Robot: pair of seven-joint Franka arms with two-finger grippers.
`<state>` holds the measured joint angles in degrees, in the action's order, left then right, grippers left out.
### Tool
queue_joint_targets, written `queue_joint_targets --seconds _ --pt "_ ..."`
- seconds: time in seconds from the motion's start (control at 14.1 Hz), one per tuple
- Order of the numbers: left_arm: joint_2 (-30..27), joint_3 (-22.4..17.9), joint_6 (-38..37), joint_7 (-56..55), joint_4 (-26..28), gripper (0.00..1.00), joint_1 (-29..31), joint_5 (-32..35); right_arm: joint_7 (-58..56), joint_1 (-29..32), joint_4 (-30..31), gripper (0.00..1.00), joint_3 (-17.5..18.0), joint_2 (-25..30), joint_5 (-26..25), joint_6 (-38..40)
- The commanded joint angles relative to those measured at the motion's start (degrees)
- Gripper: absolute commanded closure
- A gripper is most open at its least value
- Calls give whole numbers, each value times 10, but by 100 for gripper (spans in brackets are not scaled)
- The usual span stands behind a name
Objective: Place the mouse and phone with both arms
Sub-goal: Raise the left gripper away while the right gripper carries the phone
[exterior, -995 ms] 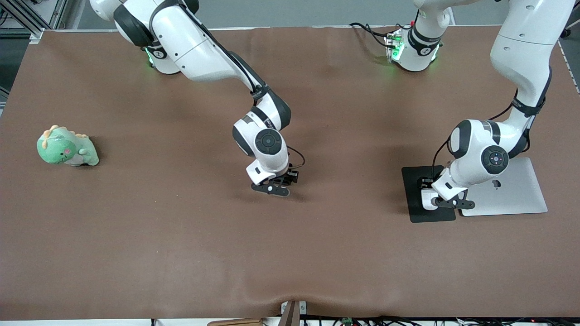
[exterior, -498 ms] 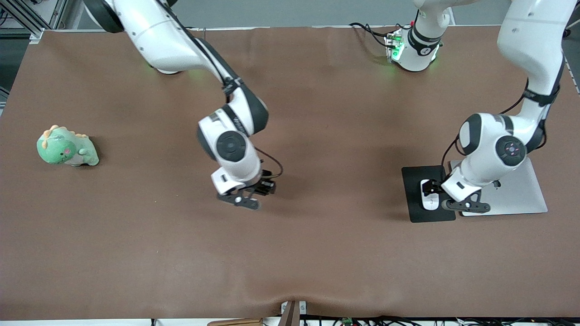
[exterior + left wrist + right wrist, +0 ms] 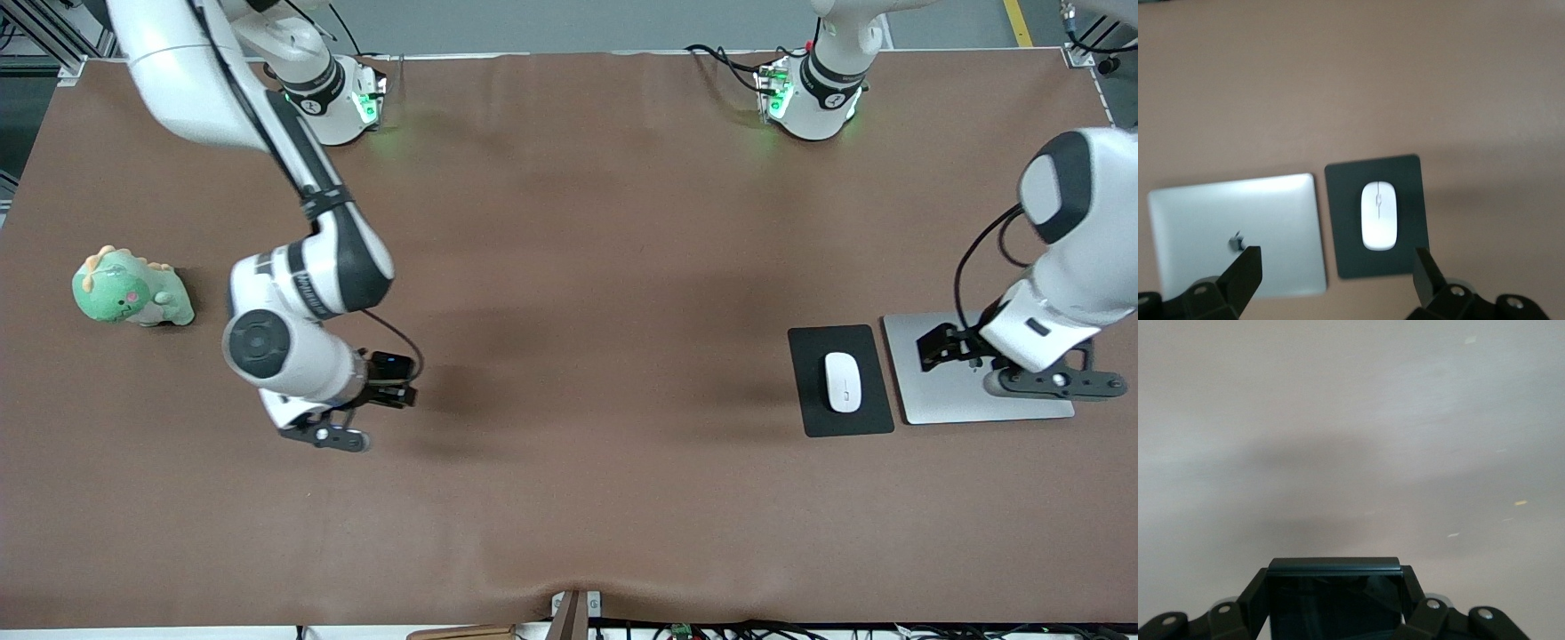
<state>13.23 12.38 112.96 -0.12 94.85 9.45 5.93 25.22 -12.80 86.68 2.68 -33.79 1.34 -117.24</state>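
The white mouse (image 3: 843,382) lies alone on the black mat (image 3: 813,356); it also shows in the left wrist view (image 3: 1378,215) on the mat (image 3: 1345,220). My left gripper (image 3: 944,347) is open and empty, up over the silver laptop (image 3: 942,404) beside the mat, apart from the mouse. In its wrist view the gripper (image 3: 1335,260) has its fingers spread wide. My right gripper (image 3: 389,384) is shut on the black phone (image 3: 392,364) over bare brown table. The right wrist view shows the phone (image 3: 1333,600) clamped between the fingers (image 3: 1255,595).
A green dinosaur plush toy (image 3: 132,289) lies near the right arm's end of the table. The closed silver laptop (image 3: 1231,227) lies beside the mat toward the left arm's end. The brown table cover (image 3: 578,267) stretches between the two arms.
My left gripper let go of the mouse on the mat, rose and moved over the laptop. My right gripper carried the phone from mid-table toward the right arm's end.
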Motion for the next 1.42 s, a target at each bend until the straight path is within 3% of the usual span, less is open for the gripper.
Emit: queue_joint_targets --seconds 0.0,0.14,0.28,0.71,0.85,1.0,1.07,1.35 --pt "-1 4 -101 8 -88 0 12 1 -59 52 78 91 12 62 9 -3" --pt "-16 5 -150 10 -120 0 13 1 -84 73 116 92 10 86 1 -4" --pt "-53 5 -187 15 -120 0 13 -7 -143 112 150 94 8 103 0 -5" --pt "-127 0 -246 18 -114 0 16 -42 -315 233 206 95 8 97 -36 -27" --pt "-137 -4 -265 11 -106 0 1 -43 -364 264 233 95 8 93 -39 -78" --pt "-144 -79 -282 7 -103 0 -71 -43 -391 287 268 94 8 87 -39 -140" --pt "-148 -96 -284 8 -102 0 -84 -43 -394 295 270 94 8 75 -39 -146" --pt "-148 -95 -288 6 -98 0 -81 -43 -394 320 268 92 8 45 -44 -147"
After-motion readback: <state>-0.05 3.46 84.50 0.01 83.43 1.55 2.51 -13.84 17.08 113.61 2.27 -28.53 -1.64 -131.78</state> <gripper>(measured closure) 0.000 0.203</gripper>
